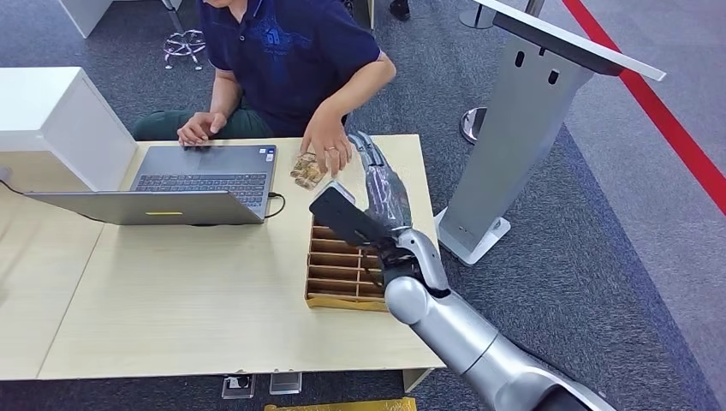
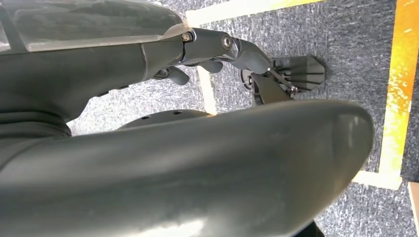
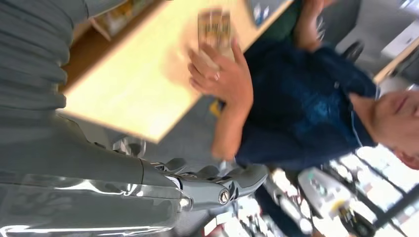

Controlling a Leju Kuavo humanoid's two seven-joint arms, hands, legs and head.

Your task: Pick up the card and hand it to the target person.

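The robot's silver right arm [image 1: 462, 330] reaches up from the near edge of the pale wooden desk [image 1: 171, 291], passing over a slotted cardboard organiser [image 1: 338, 270] whose compartments run in a row across the desk's right side. A dark flat wrist module [image 1: 347, 218] sits tilted above the organiser's far end. Beyond it the right robot hand [image 1: 372, 167] stretches out toward the seated person [image 1: 291, 51], its fingers extended and apart with nothing between them. The right wrist view, though blurred, shows the same fingers [image 3: 217, 180] lying straight and bare past the desk's edge.

The card [image 1: 306, 169], a small patterned stack in tan and brown, lies on the desk just beside the robot hand, under the fingertips of the person's hand [image 1: 328, 145], which rests on it. The person, in a dark blue polo shirt, sits at the far side of the desk, the other hand [image 1: 199, 128] at the rear edge of an open grey laptop [image 1: 184, 184] standing left of the card.

A white cabinet [image 1: 51, 120] stands at far left, a grey angled stand [image 1: 531, 128] to the right on the carpet, and a red floor stripe [image 1: 668, 120] beyond it.

The left robot hand [image 2: 232, 52] hangs over grey carpet marked with yellow tape [image 2: 398, 89], its fingers open with nothing in them
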